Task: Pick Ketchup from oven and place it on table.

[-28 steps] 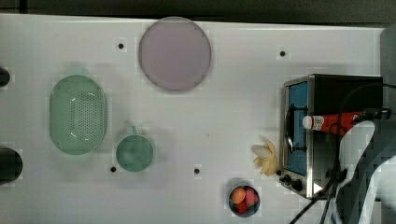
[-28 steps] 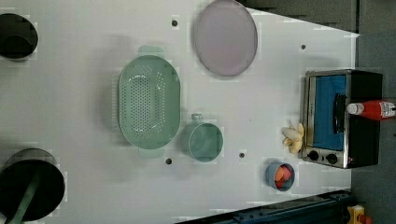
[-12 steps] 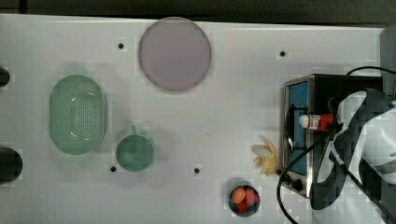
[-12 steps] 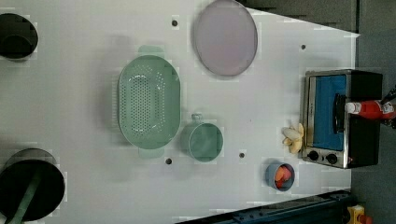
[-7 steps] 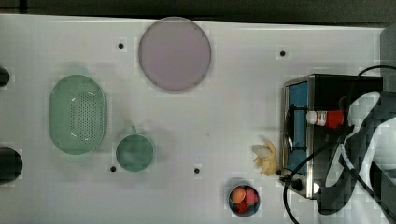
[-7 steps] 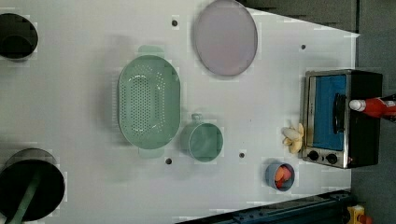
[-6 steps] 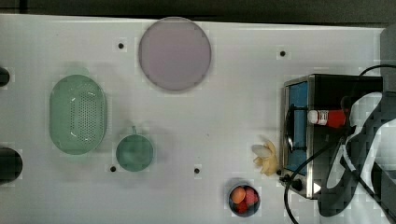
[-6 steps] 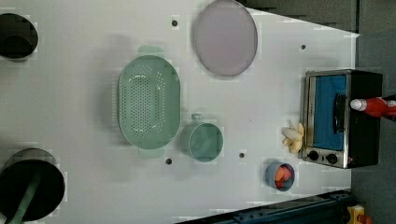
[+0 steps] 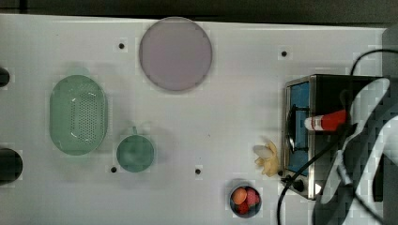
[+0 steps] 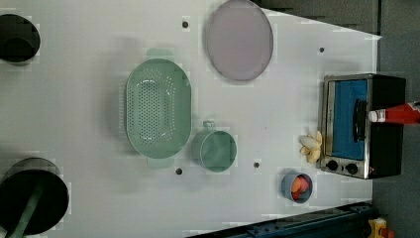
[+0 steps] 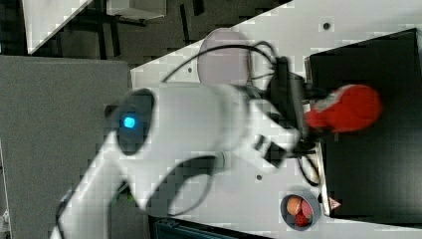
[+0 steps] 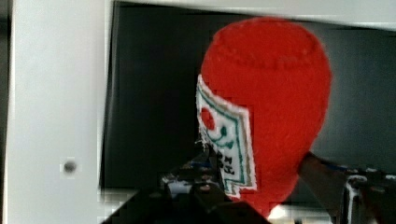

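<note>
The ketchup (image 9: 328,122) is a red bottle with a white cap. It is held just above the black top of the oven (image 9: 328,86), cap pointing toward the glass door side. In the left view the ketchup (image 10: 398,114) reaches past the oven (image 10: 386,148) at the left view's right edge. My gripper (image 12: 261,186) is shut on the ketchup (image 12: 271,107), a dark finger pressed to each side of its lower body. In the right view the white arm comes in from the right view's left and the gripper (image 11: 308,117) meets the ketchup (image 11: 348,108) over the oven (image 11: 378,174). The white table (image 9: 225,93) spreads to the top view's left.
On the table stand a pale purple plate (image 9: 175,54), a green colander (image 9: 79,115), a green cup (image 9: 135,153), a small bowl of fruit (image 9: 245,200) and a pale yellow object (image 9: 267,157) beside the oven. A dark round thing (image 9: 9,165) sits at the top view's left edge.
The arm has shifted a little over the oven and the fingers have drawn in onto the ketchup. The bottle itself has been picked up and tilted.
</note>
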### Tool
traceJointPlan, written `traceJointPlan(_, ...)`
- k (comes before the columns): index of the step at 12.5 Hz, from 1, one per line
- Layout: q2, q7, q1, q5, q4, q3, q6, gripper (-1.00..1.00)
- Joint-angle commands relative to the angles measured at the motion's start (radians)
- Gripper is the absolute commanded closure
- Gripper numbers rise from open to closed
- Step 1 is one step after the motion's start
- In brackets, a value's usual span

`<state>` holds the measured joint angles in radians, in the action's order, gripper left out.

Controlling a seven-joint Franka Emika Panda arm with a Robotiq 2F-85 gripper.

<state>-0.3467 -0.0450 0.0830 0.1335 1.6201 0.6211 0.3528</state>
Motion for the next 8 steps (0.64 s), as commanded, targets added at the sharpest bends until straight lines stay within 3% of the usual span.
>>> traceJointPlan(1,0.128,-0.057,-0.156,-0.003,-0.046,-0.075,-0.128,-0.24)
traceJointPlan(8,0.179,-0.046,-0.281,-0.003,-0.007,-0.255,-0.241,-0.24)
